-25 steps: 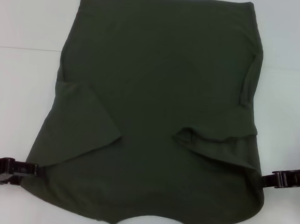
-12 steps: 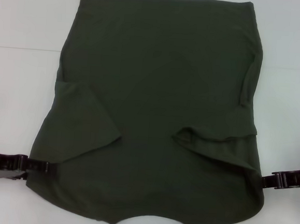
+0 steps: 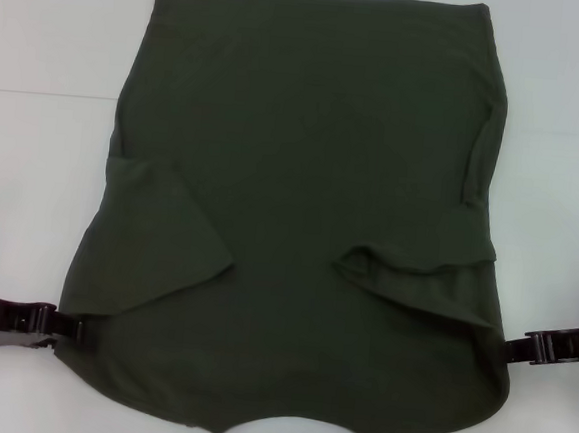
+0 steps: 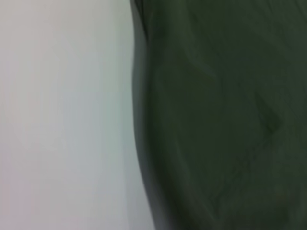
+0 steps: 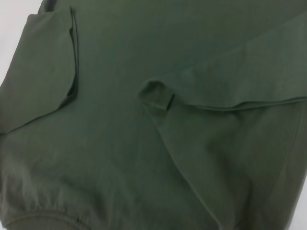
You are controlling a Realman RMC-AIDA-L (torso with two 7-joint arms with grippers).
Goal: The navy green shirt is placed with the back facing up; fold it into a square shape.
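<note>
Tabletop (image 3: 43, 37) fills the head view, white and matte, with a faint seam line running across it on either side of the garment. The navy green shirt (image 3: 303, 177) lies flat on it, covering the middle of the surface, straight hem at the far side and curved neckline at the near edge. Both short sleeves are folded inward onto the body: the left sleeve (image 3: 158, 236) lies as a broad flap, the right sleeve (image 3: 416, 272) as a wrinkled band with a raised fold. The left end effector (image 3: 78, 328) reaches in low from the left and touches the shirt's edge below the left sleeve; whether its fingers are spread or pinching cloth cannot be told. The right end effector (image 3: 512, 346) comes in low from the right and meets the shirt's edge at the shoulder; its tips are hidden against the cloth, so its state cannot be told either.

Left wrist view: bare pale tabletop (image 4: 62, 115) takes up one side and the dark shirt (image 4: 225, 115) the other, its edge casting a soft shadow along the boundary. No fingers show.

Right wrist view: the shirt (image 5: 124, 158) nearly fills the picture, with the two folded sleeve flaps (image 5: 38, 72) and (image 5: 230, 81) lying on the body, and slivers of white tabletop (image 5: 12, 28) at two corners. No fingers show.
</note>
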